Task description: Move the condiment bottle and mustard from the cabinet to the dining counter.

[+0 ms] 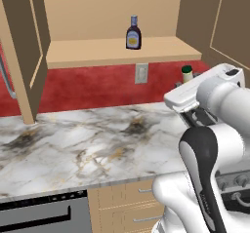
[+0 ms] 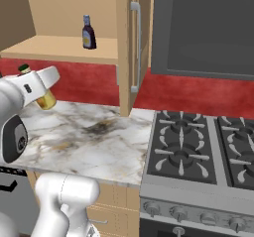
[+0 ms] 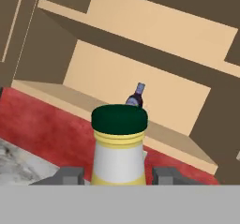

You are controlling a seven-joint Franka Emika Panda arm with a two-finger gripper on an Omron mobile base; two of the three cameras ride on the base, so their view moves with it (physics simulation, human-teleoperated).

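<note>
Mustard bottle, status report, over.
End effector shut on mustard, out of the cabinet, above the marble counter. Condiment bottle upright on cabinet shelf. Nothing in the way.

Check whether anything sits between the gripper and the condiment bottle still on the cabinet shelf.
Only its own load: the gripper is shut on the mustard. The cabinet doors stand open, and the condiment bottle stands alone on the shelf.

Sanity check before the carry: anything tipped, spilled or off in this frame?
Nothing stands out. The mustard is held tilted between the gripper fingers, cap on. The condiment bottle stands upright on the cabinet shelf, doors open. No spills on the marble counter.
</note>
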